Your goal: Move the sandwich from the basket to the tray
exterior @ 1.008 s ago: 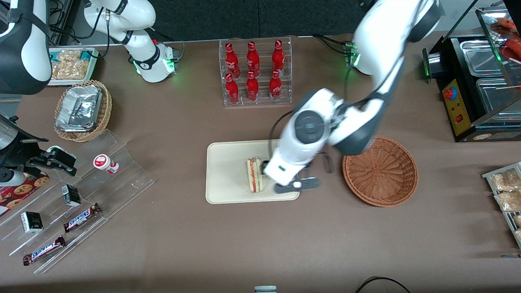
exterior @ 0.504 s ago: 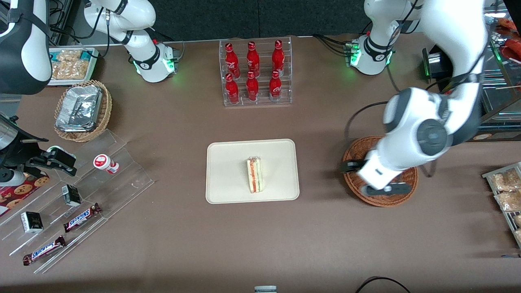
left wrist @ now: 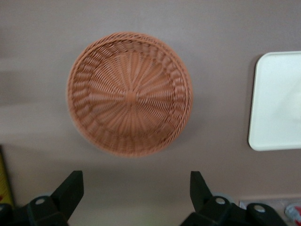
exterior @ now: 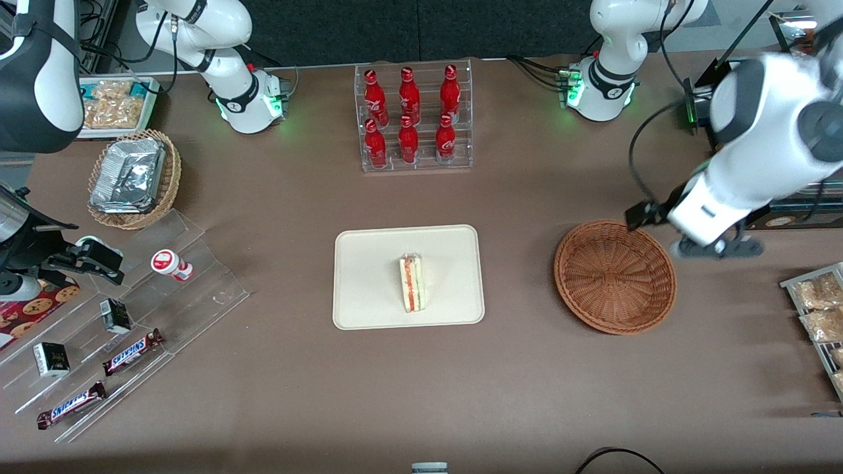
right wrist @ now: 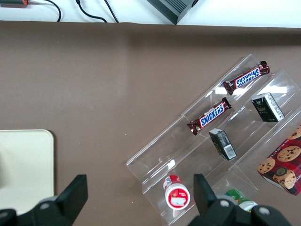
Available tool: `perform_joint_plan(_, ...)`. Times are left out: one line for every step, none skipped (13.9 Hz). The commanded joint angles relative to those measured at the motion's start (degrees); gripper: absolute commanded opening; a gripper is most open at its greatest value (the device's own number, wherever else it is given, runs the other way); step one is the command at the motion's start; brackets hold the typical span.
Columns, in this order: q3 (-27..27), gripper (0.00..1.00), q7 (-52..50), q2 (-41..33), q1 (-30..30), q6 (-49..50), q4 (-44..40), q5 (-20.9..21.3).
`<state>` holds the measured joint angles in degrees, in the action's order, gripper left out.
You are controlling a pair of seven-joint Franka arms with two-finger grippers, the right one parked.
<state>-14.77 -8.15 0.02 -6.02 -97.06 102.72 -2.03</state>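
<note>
The sandwich (exterior: 413, 284), a white wedge with red and green layers, lies on the cream tray (exterior: 369, 263) near its middle. Toward the working arm's end of the table sits the reddish-brown woven basket (exterior: 616, 276), with nothing in it. My gripper (exterior: 714, 248) hangs high beside the basket's rim, farther from the front camera than the basket's middle. In the left wrist view the gripper (left wrist: 135, 193) is open and holds nothing. That view looks down on the basket (left wrist: 129, 94) and one end of the tray (left wrist: 275, 101).
A clear rack of red bottles (exterior: 411, 118) stands farther from the front camera than the tray. A black appliance (exterior: 764, 145) and snack packs (exterior: 816, 309) sit at the working arm's end. A tan foil-pack basket (exterior: 135, 178) and stepped snack racks (exterior: 132, 316) lie toward the parked arm's end.
My arm has swung from the tray, over the basket, out toward the working arm's end of the table. The sandwich has stayed on the tray.
</note>
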Motion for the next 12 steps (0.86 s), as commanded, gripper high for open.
perform_joint_plan(0.17,1.0,0.68,-1.34,-0.49,8.44,-7.84,-0.17)
perform_joint_plan(0.18,1.0,0.77,-1.08,-0.49,9.86,-10.32,-0.08)
perform_joint_plan(0.18,1.0,0.95,-1.33,-0.49,10.48,-11.83,0.01)
perform_joint_plan(0.18,1.0,1.03,-1.68,-0.4,11.01,-12.71,0.79)
perform_joint_plan(0.09,1.0,0.95,-1.77,-0.4,11.89,-13.77,1.49)
perform_joint_plan(-0.08,1.0,0.86,-1.69,-0.31,13.11,-15.78,1.67)
perform_joint_plan(-0.09,1.0,0.77,-1.6,-0.31,14.34,-17.19,1.68)
perform_joint_plan(0.09,1.0,0.77,-1.6,-0.31,14.97,-17.81,1.68)
perform_joint_plan(0.09,1.0,0.77,-1.6,-0.31,15.06,-17.91,1.59)
perform_joint_plan(0.0,1.0,0.77,-1.6,-0.31,15.06,-17.91,1.59)
perform_joint_plan(0.0,1.0,0.77,-1.51,-0.31,15.06,-17.91,1.59)
perform_joint_plan(0.09,1.0,0.77,-1.34,-0.31,15.06,-17.91,1.59)
